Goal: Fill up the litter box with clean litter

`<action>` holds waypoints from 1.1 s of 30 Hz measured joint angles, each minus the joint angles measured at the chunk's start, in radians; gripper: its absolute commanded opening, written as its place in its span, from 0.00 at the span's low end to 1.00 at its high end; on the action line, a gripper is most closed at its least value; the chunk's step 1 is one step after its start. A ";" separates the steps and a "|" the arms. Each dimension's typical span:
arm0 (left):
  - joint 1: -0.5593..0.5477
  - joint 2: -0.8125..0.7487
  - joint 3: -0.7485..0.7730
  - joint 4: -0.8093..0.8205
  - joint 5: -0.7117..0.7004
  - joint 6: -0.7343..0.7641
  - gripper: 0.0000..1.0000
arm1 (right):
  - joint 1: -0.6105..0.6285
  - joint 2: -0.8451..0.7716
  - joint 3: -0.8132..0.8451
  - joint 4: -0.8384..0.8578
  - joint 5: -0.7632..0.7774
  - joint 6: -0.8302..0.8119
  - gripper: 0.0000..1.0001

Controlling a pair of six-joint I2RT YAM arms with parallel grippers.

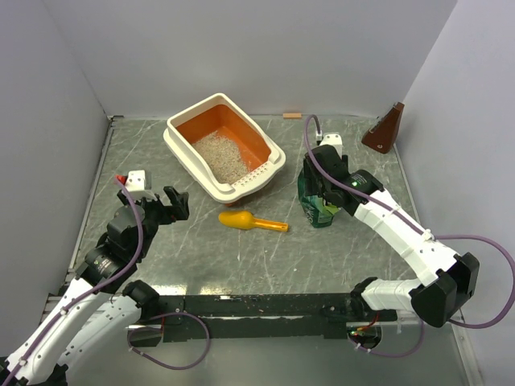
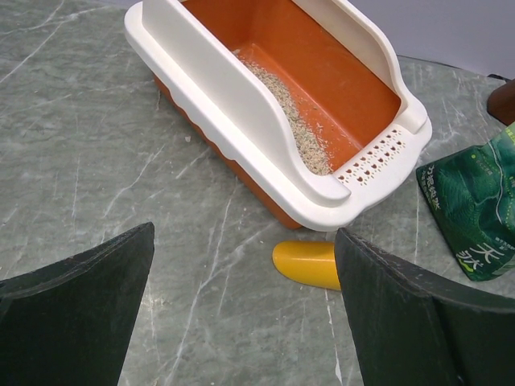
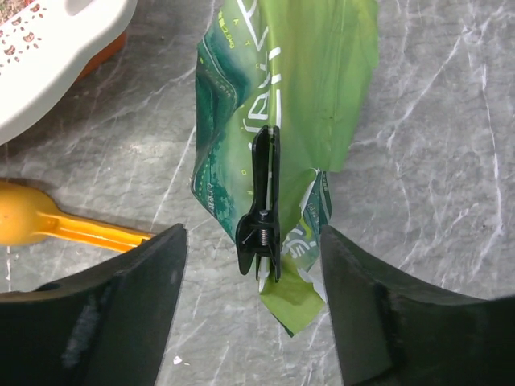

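Now the right arm stretches forward from its base, wrist bent down over the green bag (image 1: 319, 214) on the desk (image 1: 201, 261). The right tool (image 3: 253, 237) straddles the bag's black clip (image 3: 264, 201), jaws apart, gripping nothing. Folded low at the left, the left arm aims the left tool (image 2: 243, 241), spread wide and empty, toward the litter box (image 1: 180, 148) at mid-desk. Clean litter (image 1: 222, 157) lies heaped inside the box.

From above I see little of the green bag (image 1: 322, 215); my right gripper (image 1: 322, 191) covers its top. In the left wrist view my left gripper (image 2: 243, 241) hides the handle of the yellow scoop (image 2: 304, 262).
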 measured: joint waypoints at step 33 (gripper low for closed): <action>0.000 0.000 0.000 0.000 0.000 0.000 0.97 | 0.003 -0.115 0.007 -0.110 0.139 0.087 0.00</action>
